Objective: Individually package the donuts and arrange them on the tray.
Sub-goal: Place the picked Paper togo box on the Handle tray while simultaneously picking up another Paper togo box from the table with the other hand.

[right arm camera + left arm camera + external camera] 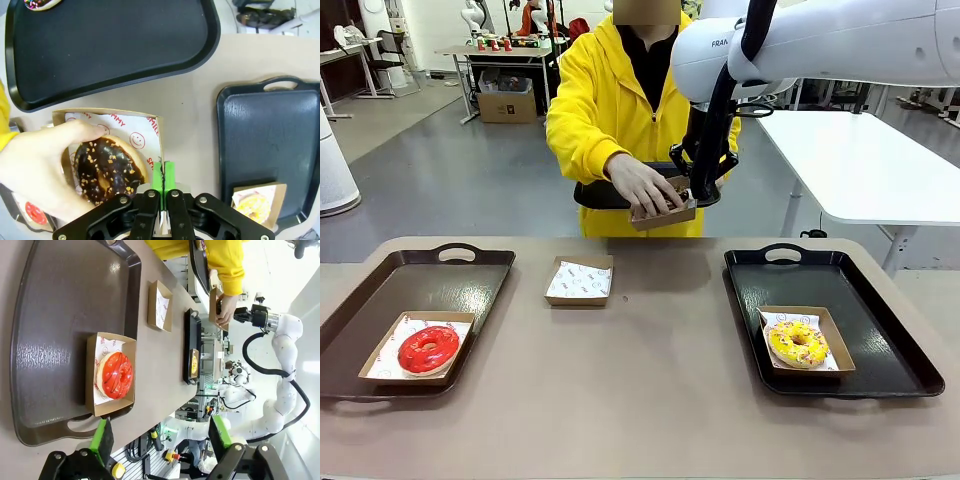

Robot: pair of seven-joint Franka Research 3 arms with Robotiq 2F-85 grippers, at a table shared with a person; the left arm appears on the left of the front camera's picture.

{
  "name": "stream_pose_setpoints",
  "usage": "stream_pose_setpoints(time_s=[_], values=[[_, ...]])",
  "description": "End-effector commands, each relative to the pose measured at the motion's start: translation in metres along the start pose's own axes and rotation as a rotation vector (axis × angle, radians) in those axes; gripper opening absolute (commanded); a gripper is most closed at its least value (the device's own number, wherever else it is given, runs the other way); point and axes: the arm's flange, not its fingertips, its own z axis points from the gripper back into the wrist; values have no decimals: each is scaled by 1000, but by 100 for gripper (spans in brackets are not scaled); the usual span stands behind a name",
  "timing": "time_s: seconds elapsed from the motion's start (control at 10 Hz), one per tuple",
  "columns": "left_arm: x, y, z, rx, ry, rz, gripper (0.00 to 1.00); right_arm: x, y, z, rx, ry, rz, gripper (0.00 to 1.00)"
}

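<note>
The chocolate donut (110, 170) lies in a paper-lined cardboard box (145, 131), with the person's hand (37, 165) on it. My right gripper (163, 172) is shut on that box's edge. In the front view this gripper (692, 196) holds the box (665, 214) up at the table's far side, under the person's hand (642, 184). A red donut (428, 348) sits boxed on the left tray (470, 285). A yellow donut (798, 343) sits boxed on the right tray (880, 340). The purple donut (42, 3) rests on a black tray (110, 45) the person holds. My left gripper (161, 435) hangs open near the red donut (116, 375).
An empty lined box (580, 280) lies on the table between the two trays. The person in a yellow hoodie stands at the far edge, holding the black tray (605, 195). A white table (860, 160) stands at the back right.
</note>
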Motion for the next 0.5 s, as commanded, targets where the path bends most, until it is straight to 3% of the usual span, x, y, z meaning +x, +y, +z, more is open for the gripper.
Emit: stream_pose_setpoints(time_s=[0.0, 0.4], values=[[-4, -1, 0, -10, -18, -13, 100, -2, -2, 0, 0, -1, 3, 0], [-4, -1, 0, -10, -18, -13, 100, -2, -2, 0, 0, -1, 3, 0]])
